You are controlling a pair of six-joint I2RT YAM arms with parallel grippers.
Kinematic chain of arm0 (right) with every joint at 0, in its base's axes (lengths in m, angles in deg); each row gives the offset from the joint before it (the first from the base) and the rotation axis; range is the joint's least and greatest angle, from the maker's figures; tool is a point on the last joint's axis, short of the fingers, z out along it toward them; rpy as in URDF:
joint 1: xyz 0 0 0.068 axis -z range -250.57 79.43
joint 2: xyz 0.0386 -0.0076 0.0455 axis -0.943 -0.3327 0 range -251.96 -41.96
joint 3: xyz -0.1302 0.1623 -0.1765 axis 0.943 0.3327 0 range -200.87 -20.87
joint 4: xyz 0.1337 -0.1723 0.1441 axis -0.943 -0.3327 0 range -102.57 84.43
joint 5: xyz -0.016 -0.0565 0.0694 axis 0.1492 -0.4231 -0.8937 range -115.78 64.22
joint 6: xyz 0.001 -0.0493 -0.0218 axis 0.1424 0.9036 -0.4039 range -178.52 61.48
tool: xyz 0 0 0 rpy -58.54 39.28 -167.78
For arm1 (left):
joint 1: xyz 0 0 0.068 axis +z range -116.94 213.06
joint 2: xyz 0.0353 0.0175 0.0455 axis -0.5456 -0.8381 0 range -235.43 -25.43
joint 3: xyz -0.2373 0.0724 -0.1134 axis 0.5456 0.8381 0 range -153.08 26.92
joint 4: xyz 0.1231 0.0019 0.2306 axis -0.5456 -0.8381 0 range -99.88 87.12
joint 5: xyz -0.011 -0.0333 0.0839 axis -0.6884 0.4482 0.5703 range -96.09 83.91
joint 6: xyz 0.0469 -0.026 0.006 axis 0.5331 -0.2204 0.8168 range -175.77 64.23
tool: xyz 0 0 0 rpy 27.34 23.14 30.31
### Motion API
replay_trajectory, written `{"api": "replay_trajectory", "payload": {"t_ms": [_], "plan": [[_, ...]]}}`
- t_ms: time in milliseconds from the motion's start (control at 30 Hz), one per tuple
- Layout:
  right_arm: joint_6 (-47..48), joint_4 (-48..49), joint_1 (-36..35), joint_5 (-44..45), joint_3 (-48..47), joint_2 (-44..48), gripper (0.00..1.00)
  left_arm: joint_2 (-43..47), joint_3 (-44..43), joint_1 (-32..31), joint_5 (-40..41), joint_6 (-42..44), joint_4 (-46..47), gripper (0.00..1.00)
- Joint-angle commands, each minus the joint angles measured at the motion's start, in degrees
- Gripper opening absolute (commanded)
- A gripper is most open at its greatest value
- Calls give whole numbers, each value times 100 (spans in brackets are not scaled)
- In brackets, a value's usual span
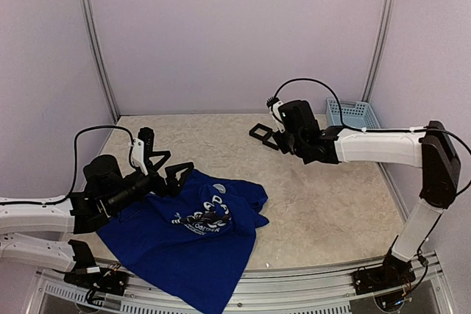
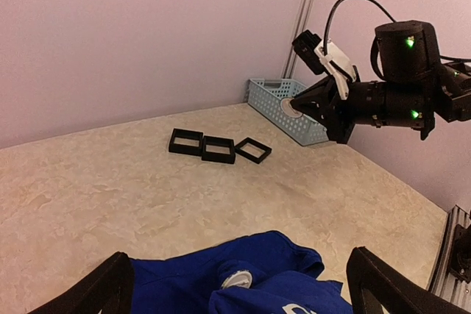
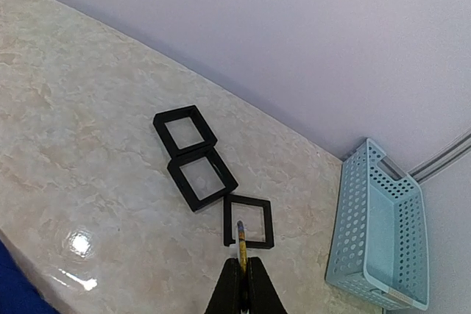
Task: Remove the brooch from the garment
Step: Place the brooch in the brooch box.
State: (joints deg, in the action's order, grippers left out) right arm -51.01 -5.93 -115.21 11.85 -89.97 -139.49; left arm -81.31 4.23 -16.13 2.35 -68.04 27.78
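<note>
The left end effector (image 2: 239, 270) is open over the shirt (image 1: 184, 248); the right end effector (image 3: 241, 264) pinches the brooch (image 3: 240, 239) above the frames (image 3: 197, 174).

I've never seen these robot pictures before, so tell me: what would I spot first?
The big royal-blue T-shirt lies crumpled at the near left of the table, with the left hand wide open over its edge. Farther back, the right hand is pinched shut on a small round brooch over three black square frames. A light-blue basket sits in the far right corner.
</note>
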Motion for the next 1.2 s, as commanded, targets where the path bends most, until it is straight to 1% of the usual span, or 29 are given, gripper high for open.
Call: {"api": "replay_trajectory", "payload": {"t_ms": [0,233,400,533,733,900,1167], "plan": [[30,-308,452,-145,-421,-626,0,-7,52,41,67,-67,-15,99],[40,-561,915,-398,-1200,-1641,0,8,38,43,57,-54,-50,99],[177,-755,990,-111,-1745,-2250,0,15,30,41,48,-65,-67,99],[258,-922,1019,296,-2092,-2650,0,10,20,42,42,-81,-88,99],[328,-1003,1131,628,-2216,-2873,0,-96,-5,48,-23,-141,-84,99],[493,-907,1192,599,-2196,-2967,0,-143,-33,41,-50,-161,-112,99],[515,-992,1325,477,-2526,-3227,0,-160,-42,42,-61,-161,-130,99]]}}
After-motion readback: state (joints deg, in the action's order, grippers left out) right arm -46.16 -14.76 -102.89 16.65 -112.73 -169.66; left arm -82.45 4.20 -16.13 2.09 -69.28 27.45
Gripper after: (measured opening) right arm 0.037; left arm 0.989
